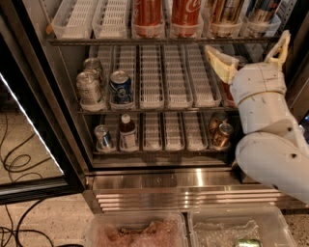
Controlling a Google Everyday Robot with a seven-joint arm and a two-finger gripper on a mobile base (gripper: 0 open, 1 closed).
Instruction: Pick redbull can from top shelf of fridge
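Cream plastic fingers (219,62): spread wide apart, with nothing between them.
Gripper (247,46): the two-finger gripper is at the right side of the open cooler. Its tips point up and in, and they sit at about the height of the top rack's front edge.
White arm (263,111): jointed segments rise from the lower right and cover the right end of the middle rack.
Redbull can (261,8): the slim blue-and-silver can stands in the far-right lane. It is above the gripper and slightly to its right, and apart from it. The frame edge cuts off its upper part.
Top shelf (96,41): the uppermost metal wire rack, fitted with white ribbed plastic lanes.
Neighbours: brownish cans (226,9) stand in the lane just left of the target, and two red Coca-Cola cans (166,10) stand further left.
Middle rack: a shorter dark-blue can (120,87) stands at the left, well away from the gripper.
Fridge (193,181): a large drinks cooler with a ribbed stainless-steel base.
Step in hand: the approach, in my judgement; no grasp has been made.
Next move: it likely calls for lifting above the rack edge, shifting right to line up with the far-right lane, and reaching in so the fingers straddle the slim can alone. The closing should avoid nudging the brownish cans.
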